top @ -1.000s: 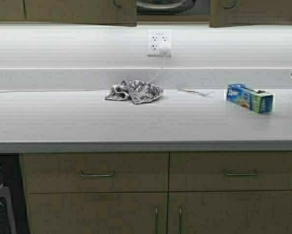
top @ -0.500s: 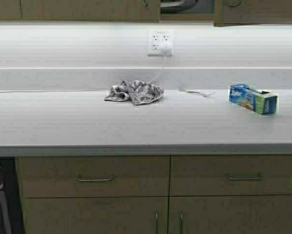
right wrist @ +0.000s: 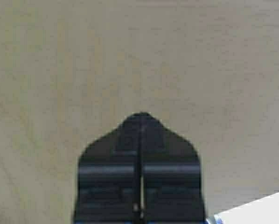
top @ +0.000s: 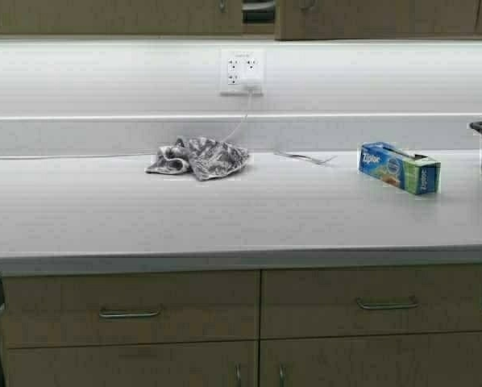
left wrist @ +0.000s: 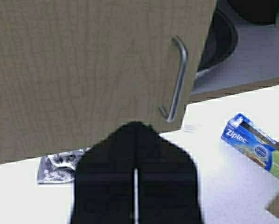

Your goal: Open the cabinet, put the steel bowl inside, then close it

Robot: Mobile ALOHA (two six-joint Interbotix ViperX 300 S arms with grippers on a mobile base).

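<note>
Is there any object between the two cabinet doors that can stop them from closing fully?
Nothing visible blocks them. The steel bowl sits inside the cabinet, behind the door line. The left gripper and right gripper, both shut, press against the door faces, and only a narrow gap remains.

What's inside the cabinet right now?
Through the narrow gap between the cabinet doors, the steel bowl sits on the shelf. The left gripper and right gripper, both shut, are at the doors, which hide the rest of the interior.

The cabinet (top: pixel 257 16) doors have nearly closed; the robot has moved.
</note>
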